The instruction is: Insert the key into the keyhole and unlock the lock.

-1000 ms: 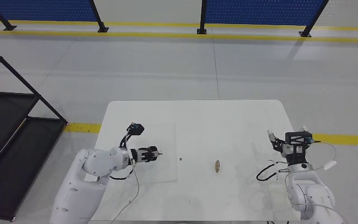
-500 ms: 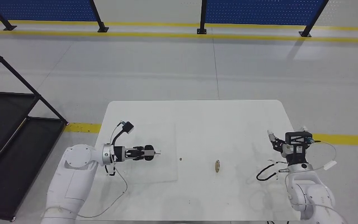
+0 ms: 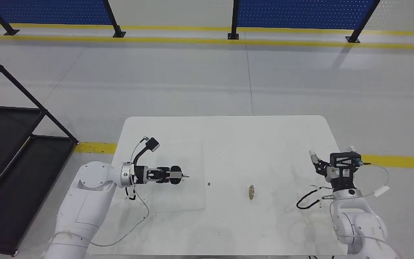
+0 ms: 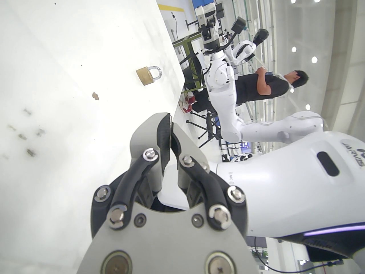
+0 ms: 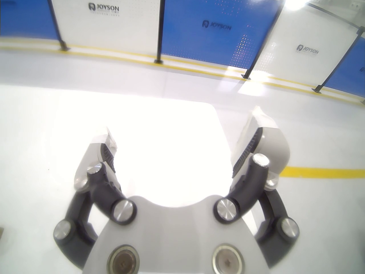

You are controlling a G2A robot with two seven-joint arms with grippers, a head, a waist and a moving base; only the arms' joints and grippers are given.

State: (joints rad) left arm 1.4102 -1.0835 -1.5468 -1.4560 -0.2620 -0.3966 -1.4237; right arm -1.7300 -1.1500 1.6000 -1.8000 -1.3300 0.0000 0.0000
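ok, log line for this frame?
left hand shut, over white table, apart from brass padlock with silver shackle | right hand open, near table edge | padlock standing upright mid-table, untouched | key not discernible

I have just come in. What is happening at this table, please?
A two-armed robot is set to unlock a brass padlock, which stands upright and untouched on the white table, with its shackle apparently closed. The left gripper is shut and sits a little way short of the padlock. I cannot make out a key between its pads. A small brown speck lies between the two. The right gripper is open and holds nothing, over the table's right side.
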